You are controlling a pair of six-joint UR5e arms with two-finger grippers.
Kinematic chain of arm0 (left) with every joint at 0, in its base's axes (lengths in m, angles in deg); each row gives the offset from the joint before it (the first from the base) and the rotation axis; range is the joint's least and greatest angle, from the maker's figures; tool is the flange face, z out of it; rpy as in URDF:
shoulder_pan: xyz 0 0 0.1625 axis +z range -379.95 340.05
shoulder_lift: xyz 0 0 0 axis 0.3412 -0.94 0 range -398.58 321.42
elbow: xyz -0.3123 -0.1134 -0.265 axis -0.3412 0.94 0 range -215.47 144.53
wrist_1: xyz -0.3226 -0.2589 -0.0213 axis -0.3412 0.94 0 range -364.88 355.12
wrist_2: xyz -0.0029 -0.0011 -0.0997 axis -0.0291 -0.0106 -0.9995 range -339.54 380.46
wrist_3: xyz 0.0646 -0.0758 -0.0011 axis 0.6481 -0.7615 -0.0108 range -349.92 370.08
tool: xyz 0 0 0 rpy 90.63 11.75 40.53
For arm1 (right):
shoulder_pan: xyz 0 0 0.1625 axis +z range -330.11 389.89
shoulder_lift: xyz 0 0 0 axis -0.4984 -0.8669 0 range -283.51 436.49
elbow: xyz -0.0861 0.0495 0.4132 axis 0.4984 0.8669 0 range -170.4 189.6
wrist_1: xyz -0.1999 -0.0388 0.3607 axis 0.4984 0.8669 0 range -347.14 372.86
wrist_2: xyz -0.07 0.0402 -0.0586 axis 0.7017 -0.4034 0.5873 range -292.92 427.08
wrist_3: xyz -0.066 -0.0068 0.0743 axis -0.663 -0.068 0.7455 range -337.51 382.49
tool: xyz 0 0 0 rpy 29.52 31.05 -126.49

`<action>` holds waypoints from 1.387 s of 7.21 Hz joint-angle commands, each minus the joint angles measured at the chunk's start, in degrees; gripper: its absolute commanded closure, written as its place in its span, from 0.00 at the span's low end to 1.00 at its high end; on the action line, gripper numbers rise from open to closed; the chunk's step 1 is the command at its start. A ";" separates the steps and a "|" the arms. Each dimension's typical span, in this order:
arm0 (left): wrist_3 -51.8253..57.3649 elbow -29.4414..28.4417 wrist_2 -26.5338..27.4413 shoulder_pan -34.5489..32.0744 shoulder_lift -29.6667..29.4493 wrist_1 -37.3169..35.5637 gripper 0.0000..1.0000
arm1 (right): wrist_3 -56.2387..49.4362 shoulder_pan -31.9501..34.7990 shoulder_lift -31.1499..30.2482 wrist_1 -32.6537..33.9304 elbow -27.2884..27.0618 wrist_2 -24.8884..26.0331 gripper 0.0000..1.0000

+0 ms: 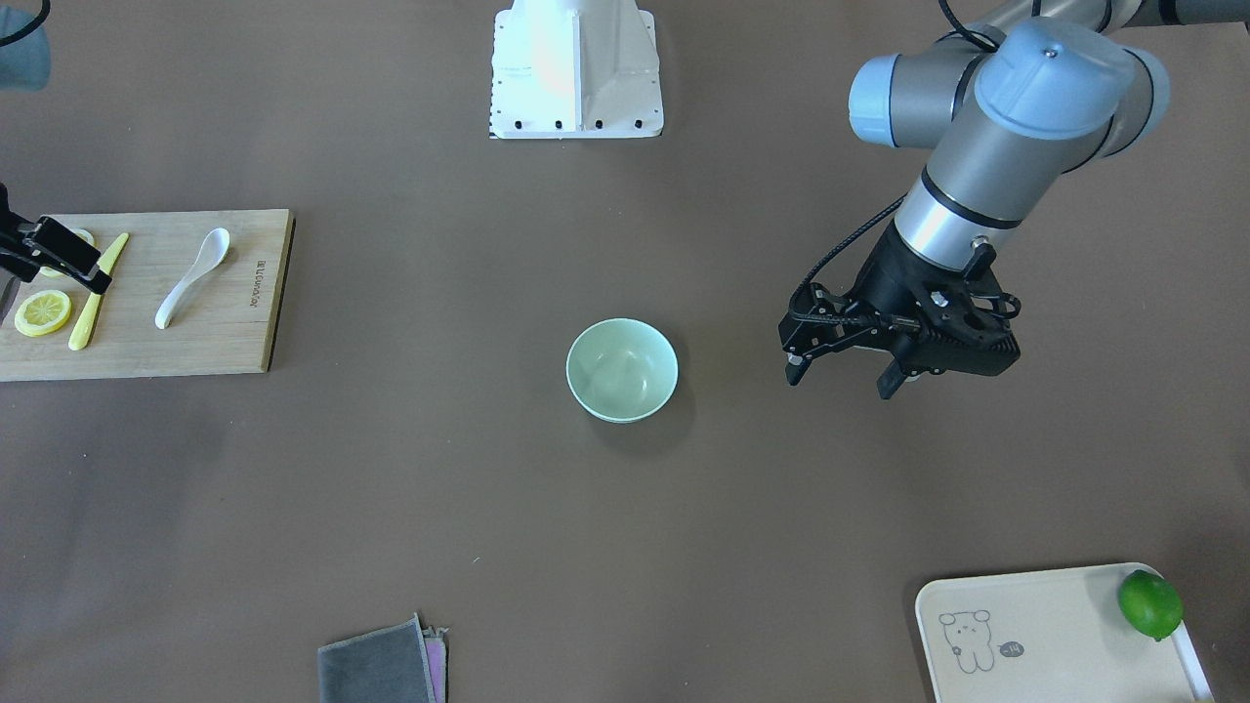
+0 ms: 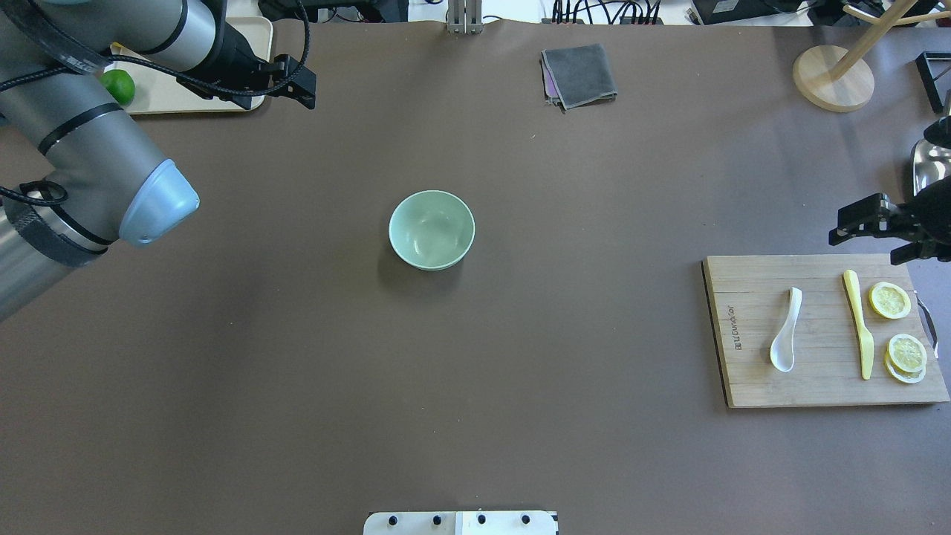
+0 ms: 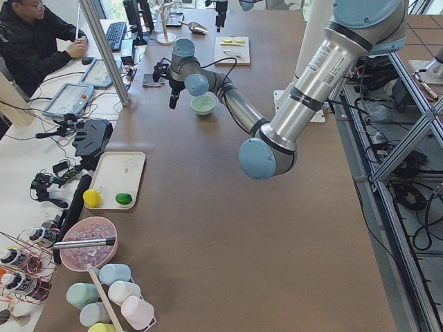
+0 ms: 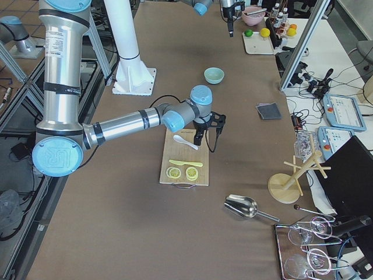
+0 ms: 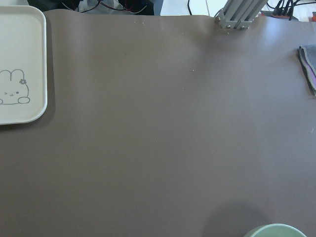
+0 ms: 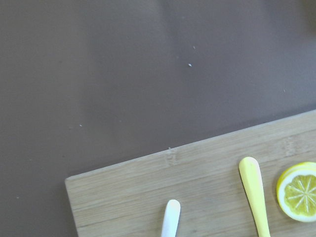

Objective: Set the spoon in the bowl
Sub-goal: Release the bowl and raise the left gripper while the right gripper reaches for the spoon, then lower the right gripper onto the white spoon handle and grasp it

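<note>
The white spoon (image 2: 786, 331) lies on the wooden cutting board (image 2: 817, 386) at the right of the table, scoop toward the robot. It also shows in the front view (image 1: 192, 278), and its handle tip shows in the right wrist view (image 6: 171, 219). The mint-green bowl (image 2: 432, 229) stands empty at the table's middle, also in the front view (image 1: 621, 369). My right gripper (image 2: 865, 249) hovers open over the board's far edge, beyond the spoon. My left gripper (image 1: 842, 379) is open and empty above the table, well to the bowl's left side.
On the board beside the spoon lie a yellow knife (image 2: 858, 323) and lemon slices (image 2: 889, 300). A grey cloth (image 2: 579, 74) lies at the far edge. A cream tray (image 1: 1035, 625) with a lime (image 1: 1150, 603) sits far left. A wooden stand (image 2: 832, 78) stands far right.
</note>
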 commanded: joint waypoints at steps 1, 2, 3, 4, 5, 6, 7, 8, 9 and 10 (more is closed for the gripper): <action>1.48 -0.07 0.10 -0.03 0.06 0.05 0.02 | 11.36 -6.40 -2.21 -5.01 0.33 4.34 0.00; 1.57 -0.07 0.11 0.06 -0.03 0.05 0.02 | 12.71 -8.51 -1.94 -5.01 1.20 6.78 0.00; 1.57 -0.07 0.11 0.06 -0.03 0.05 0.02 | 12.72 -10.97 -1.50 -5.01 1.82 8.81 0.00; 1.66 -0.07 0.11 0.06 -0.11 0.14 0.02 | 12.46 -12.04 -1.07 -5.10 2.52 9.00 0.01; 1.66 -0.07 0.11 0.15 -0.03 0.05 0.02 | 12.37 -13.53 -0.10 -5.10 2.96 9.18 0.02; 2.71 -0.16 0.11 0.06 -0.03 0.05 0.02 | 12.46 -14.32 1.65 -5.10 4.45 9.35 0.02; 3.24 -0.33 1.06 0.06 -0.03 0.05 0.02 | 12.46 -14.59 3.32 -5.10 6.46 9.88 0.02; 3.42 -0.33 1.59 0.06 -0.03 0.05 0.02 | 12.29 -14.68 4.03 -5.10 7.35 10.14 0.03; 3.51 -0.33 1.69 0.15 -0.11 0.05 0.02 | 12.28 -14.60 3.95 -5.10 7.36 10.15 0.25; 3.60 -0.42 1.69 0.15 -0.11 0.05 0.02 | 12.28 -14.60 3.60 -5.10 7.28 10.06 0.36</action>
